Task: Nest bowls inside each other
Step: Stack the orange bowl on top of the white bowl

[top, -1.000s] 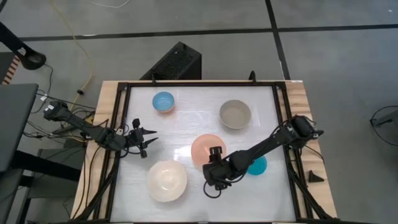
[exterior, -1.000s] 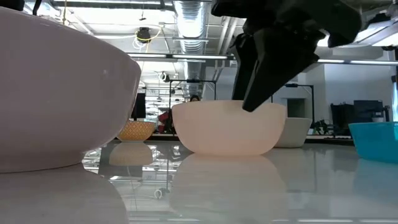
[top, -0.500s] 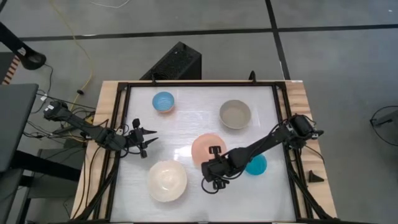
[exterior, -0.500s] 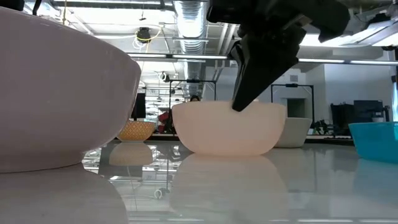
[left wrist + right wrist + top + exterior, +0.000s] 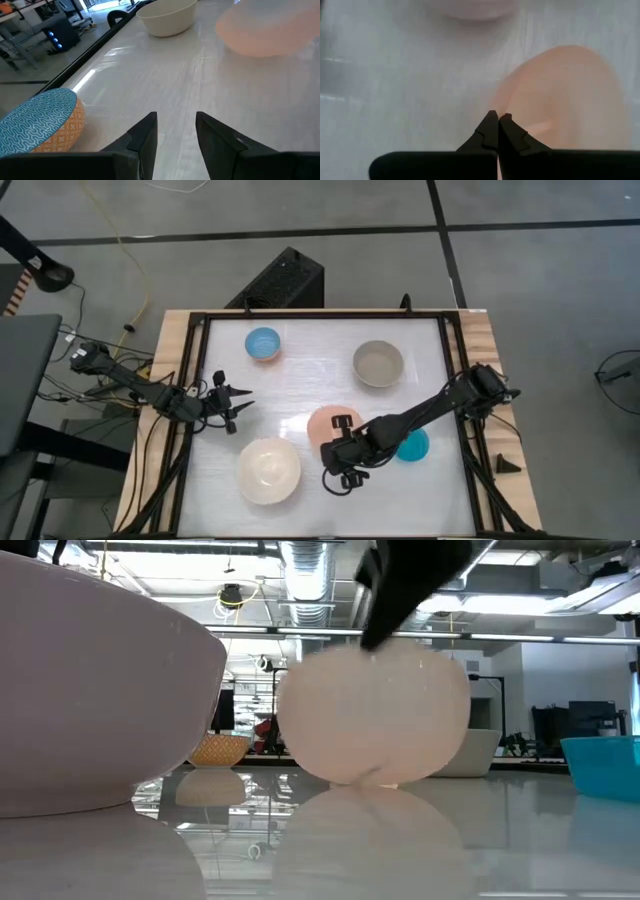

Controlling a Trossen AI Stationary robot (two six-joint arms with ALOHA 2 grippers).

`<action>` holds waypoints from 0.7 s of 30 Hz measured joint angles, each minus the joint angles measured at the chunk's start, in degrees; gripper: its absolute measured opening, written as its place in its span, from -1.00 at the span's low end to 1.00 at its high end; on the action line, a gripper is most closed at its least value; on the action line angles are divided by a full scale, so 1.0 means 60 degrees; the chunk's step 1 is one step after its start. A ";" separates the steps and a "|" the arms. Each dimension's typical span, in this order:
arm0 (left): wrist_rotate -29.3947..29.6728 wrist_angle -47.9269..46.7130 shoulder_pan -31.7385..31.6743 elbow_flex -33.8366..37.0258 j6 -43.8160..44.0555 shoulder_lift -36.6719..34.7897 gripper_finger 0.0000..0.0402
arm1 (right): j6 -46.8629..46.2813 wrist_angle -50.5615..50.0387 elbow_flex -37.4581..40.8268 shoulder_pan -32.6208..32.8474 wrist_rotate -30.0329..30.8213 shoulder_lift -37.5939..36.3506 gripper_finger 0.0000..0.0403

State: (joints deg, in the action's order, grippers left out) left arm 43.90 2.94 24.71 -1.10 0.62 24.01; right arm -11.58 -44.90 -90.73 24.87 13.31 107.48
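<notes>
At the lower middle of the high view, the right gripper (image 5: 343,438) pinches the pink bowl's (image 5: 328,425) rim, tipping it; the cream bowl (image 5: 268,471) sits lower left, just beside.

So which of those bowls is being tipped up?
The salmon-pink bowl, mid-table: the right arm's fingers pinch its rim, tilting it. The other four sit flat.

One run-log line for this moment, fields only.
right gripper: shut on salmon-pink bowl rim, bowl tipped | left gripper: open, waiting at table's left side | nesting: none yet
</notes>
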 joint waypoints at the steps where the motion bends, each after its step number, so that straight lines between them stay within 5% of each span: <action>1: 0.0000 -0.0004 0.0002 0.0000 0.0002 -0.0003 -0.38 | 0.0092 -0.0161 -0.0249 0.0057 0.0008 0.0000 -0.91; 12: -0.0003 -0.0004 0.0001 0.0000 0.0000 -0.0002 -0.37 | 0.1155 -0.0186 -0.2190 0.0560 0.0572 -0.0011 -0.91; 21: -0.0003 -0.0004 0.0000 0.0001 0.0004 -0.0001 -0.38 | 0.1148 -0.0529 -0.2515 0.0598 0.0777 0.0037 -0.91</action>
State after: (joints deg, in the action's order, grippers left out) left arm 43.88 2.92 24.71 -1.10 0.64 24.00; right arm -4.70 -48.07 -105.82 28.46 17.98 107.70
